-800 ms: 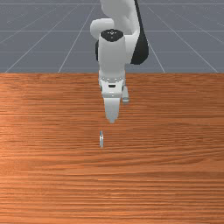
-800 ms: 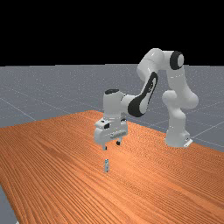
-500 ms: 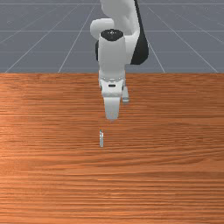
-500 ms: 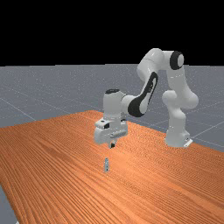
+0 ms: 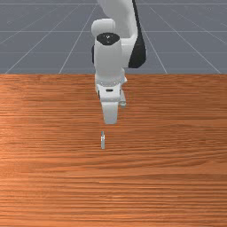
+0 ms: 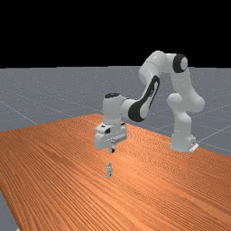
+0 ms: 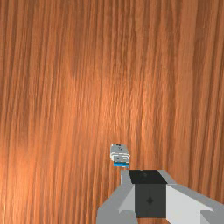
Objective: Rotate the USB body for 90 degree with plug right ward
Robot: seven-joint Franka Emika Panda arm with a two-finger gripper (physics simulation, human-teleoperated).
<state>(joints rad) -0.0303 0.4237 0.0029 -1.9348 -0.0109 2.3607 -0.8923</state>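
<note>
Since the earlier frame, the arm (image 6: 158, 61) has swung toward the front view's left, bringing the gripper (image 6: 113, 151) closer to being in line with the USB stick (image 5: 103, 140), which stays where it was. The arm is smooth white and grey, with rounded housings and black bands at its joints. The table (image 6: 58, 180) is orange-brown wood with fine dark streaks of grain, and the stick stands on it. The stick is small, narrow and boxy, mostly grey, and looks upright in the far view, taller than it is wide. The wrist view shows pale outlines near its plug end and a blue strip (image 7: 121, 164) along the edge nearest the gripper. The fingers (image 7: 116, 203), pale and slanted with dark pads, are clenched together with nothing between them. The gripper hangs above the stick, clearly apart from it, slightly toward the far view's right of it and toward the front view's right of it.
</note>
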